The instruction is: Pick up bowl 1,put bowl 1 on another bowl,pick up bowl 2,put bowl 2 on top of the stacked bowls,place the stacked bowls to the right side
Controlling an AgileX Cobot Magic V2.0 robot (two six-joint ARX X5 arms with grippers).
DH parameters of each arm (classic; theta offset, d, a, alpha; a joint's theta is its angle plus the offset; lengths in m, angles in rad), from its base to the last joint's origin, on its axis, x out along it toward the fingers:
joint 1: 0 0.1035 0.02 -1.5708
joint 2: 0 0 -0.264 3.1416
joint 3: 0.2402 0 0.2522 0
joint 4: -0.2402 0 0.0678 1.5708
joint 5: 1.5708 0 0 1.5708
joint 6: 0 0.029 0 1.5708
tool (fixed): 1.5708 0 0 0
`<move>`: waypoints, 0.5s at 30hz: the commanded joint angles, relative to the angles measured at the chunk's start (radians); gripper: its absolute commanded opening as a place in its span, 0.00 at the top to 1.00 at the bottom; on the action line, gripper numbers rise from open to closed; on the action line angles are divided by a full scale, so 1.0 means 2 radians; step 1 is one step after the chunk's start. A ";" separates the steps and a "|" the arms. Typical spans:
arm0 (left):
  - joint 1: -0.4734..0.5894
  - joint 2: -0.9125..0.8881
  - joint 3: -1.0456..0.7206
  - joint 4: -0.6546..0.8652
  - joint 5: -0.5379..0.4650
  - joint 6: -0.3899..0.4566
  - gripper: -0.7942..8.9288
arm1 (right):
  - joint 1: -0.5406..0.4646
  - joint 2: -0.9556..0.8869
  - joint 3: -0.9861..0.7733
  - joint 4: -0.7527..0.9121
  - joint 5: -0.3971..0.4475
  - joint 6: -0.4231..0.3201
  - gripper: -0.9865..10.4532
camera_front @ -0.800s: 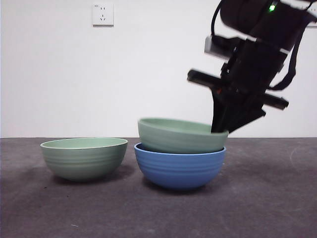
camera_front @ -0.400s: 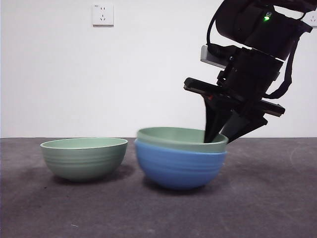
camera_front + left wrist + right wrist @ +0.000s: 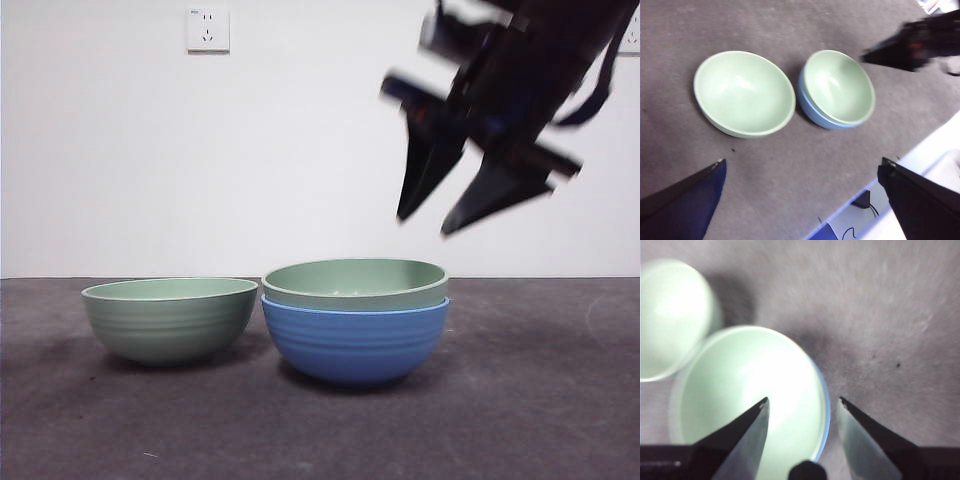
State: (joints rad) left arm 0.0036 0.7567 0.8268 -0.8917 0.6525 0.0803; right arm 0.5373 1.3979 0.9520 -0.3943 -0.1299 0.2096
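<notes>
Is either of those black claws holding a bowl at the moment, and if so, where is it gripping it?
No. The right gripper hangs open above the green bowl nested in the blue bowl; the left gripper is open too.

From my station the front view is evenly and fairly brightly lit; the white wall (image 3: 200,160) shows no hot spots, and the table (image 3: 540,400) carries only soft, short shadows under the green bowl (image 3: 168,318) and the blue bowl (image 3: 354,342), consistent with diffuse overhead light. The right gripper (image 3: 445,222) is smeared by motion blur, edges doubled. The left wrist view is softly focused throughout, with washed-out white at one corner. The right wrist view is the poorest: overexposed, the nested green bowl (image 3: 745,390) glares nearly white, the table grain is blurred, and a dark shadow lies beside it.
</notes>
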 commanded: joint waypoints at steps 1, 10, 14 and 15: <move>-0.008 0.033 0.000 0.032 -0.026 -0.027 0.30 | 0.000 -0.043 0.000 -0.026 0.004 -0.002 0.72; -0.063 0.180 0.001 0.177 -0.121 -0.085 0.30 | 0.000 -0.195 0.000 -0.114 0.019 -0.002 0.72; -0.089 0.259 0.016 0.203 -0.182 -0.093 0.30 | 0.000 -0.243 0.000 -0.149 0.039 -0.002 0.72; -0.093 0.280 0.023 0.204 -0.192 -0.093 0.30 | 0.000 -0.253 0.000 -0.159 0.043 -0.002 0.72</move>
State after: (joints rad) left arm -0.1738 1.2766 0.8612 -0.4915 0.2890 -0.0914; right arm 0.5373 0.9001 0.9520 -0.7059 -0.0509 0.2096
